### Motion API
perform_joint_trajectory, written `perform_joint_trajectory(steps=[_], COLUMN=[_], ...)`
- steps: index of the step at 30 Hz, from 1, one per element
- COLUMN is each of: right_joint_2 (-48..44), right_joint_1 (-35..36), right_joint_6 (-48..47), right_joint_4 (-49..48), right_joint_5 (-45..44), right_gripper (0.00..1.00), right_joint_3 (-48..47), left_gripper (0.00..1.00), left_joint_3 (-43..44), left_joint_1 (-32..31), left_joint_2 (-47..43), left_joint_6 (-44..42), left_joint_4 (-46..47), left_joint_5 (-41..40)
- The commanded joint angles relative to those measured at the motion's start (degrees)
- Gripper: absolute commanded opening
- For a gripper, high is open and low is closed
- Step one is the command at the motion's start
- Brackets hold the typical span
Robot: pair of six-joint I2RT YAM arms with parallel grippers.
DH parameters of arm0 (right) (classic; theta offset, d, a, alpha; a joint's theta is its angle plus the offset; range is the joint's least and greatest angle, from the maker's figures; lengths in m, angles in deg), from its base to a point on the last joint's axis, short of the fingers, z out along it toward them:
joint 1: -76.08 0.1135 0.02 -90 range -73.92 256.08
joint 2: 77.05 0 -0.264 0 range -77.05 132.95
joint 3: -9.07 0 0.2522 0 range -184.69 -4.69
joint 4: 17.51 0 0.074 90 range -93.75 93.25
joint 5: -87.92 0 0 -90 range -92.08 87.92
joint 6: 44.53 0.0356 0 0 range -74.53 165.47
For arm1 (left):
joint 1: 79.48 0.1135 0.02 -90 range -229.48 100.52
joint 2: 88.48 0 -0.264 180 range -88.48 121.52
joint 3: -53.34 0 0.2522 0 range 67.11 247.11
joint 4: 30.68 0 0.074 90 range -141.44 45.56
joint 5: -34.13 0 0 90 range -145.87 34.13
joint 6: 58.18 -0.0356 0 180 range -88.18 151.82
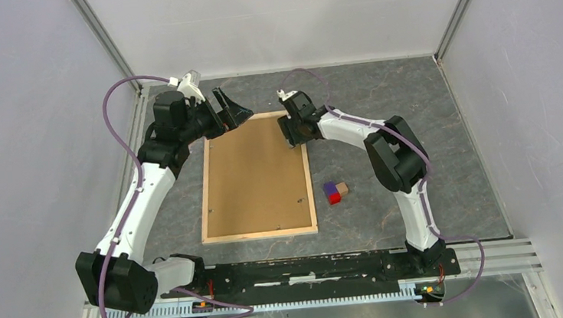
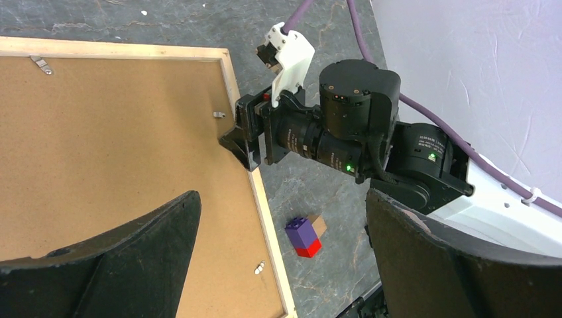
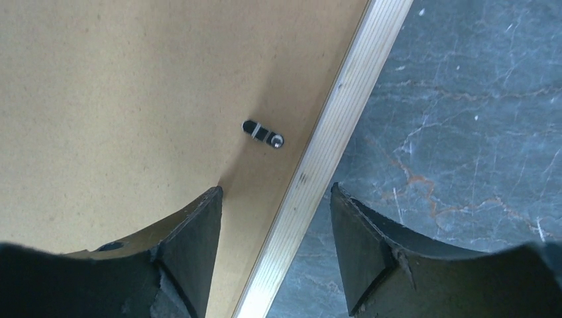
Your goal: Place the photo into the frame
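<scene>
The frame [image 1: 260, 235] lies flat mid-table, back side up, with a plain brown backing board [image 1: 257, 176] filling it. The photo is out of view. My right gripper [image 1: 292, 139] is low at the frame's far right corner. In the right wrist view it [image 3: 275, 192] is open and straddles the right slat [image 3: 344, 112], one finger over the board [image 3: 132, 99], the other over the table, touching neither side. A small metal turn clip [image 3: 263, 134] sits just ahead. My left gripper [image 1: 232, 111] hovers open and empty by the far left corner [image 2: 283, 199].
A purple and red toy block with a tan piece [image 1: 333, 192] lies on the grey table just right of the frame, also seen in the left wrist view as the block [image 2: 303, 236]. More clips [image 2: 259, 267] sit along the board's edge. White walls close in on three sides.
</scene>
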Motion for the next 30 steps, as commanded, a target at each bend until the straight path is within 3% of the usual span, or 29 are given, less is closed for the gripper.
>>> perform_joint_trajectory(steps=[1,10,22,30], right_joint_2=[2.97,6.77,8.12,7.97], right_joint_1=[-0.57,-1.77,-1.85,-1.85], right_joint_6=[-1.91,-0.19,1.35,10.95], right_joint_4=[0.33,-0.74,-1.11,2.36], right_joint_5=[-3.29,-0.88,-2.38,-1.34], right_gripper=[0.66,0.51,0.54,0.37], right_joint_3=[-4.60,-6.51,-7.21,-6.67], left_gripper=[1.00,1.00,1.00,1.00], left_joint_3=[0.18,0.05,-0.14,-0.35], left_joint_1=[-0.28,-0.26,-0.26,-0.24], left_joint_2=[-0.37,-0.35,-0.37,-0.63], left_joint_6=[1.59,1.83,2.04,2.35], left_joint_4=[1.88,2.16,2.44,2.74], left_joint_5=[1.16,1.45,1.64,1.69])
